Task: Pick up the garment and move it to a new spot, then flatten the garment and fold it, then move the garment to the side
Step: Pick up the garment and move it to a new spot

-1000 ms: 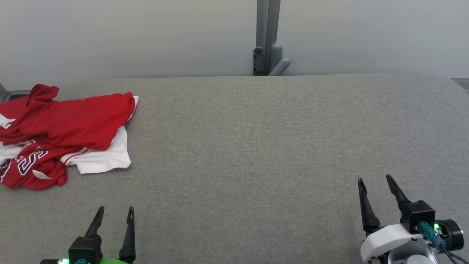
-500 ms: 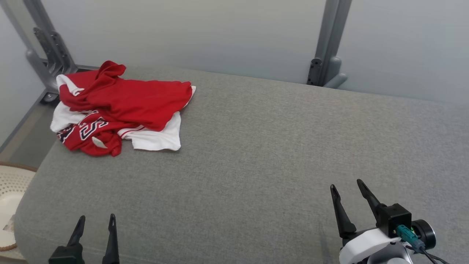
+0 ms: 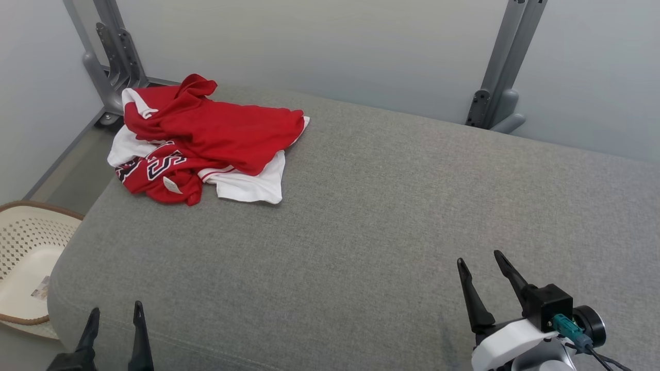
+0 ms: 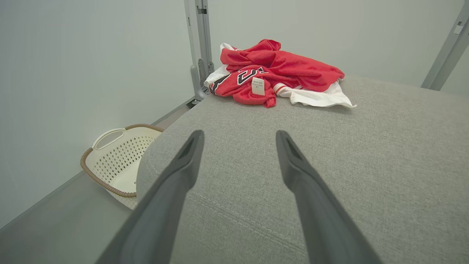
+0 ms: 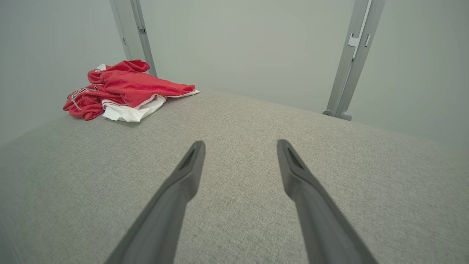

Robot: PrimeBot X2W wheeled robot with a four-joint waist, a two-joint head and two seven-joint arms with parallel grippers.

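Head view shows a crumpled red-and-white jersey point(image 3: 206, 135) lying in a heap at the far left corner of a wide grey upholstered surface point(image 3: 371, 216), close to the back edge and the left edge. Red fabric sits on top, white panels poke out beneath it on the near side, and dark outlined lettering shows on a bunched red fold at the front. In the left wrist view a small white label point(image 4: 258, 85) rests on that fold.

Both arms hang low at the near edge, well apart from the jersey. The left gripper point(image 3: 116, 307) sits at the lower left, its two dark fingers spread with nothing between them. The right gripper point(image 3: 479, 257) at the lower right is likewise spread and empty, and the wrist views confirm it: bare grey cloth fills the gap between each pair of fingers.

A cream perforated laundry basket point(image 3: 23, 238) with a brown rim stands on the floor off the surface's left end. Two grey metal posts, one point(image 3: 111, 56) behind the jersey and one point(image 3: 497, 87) further right, rise against the pale wall.
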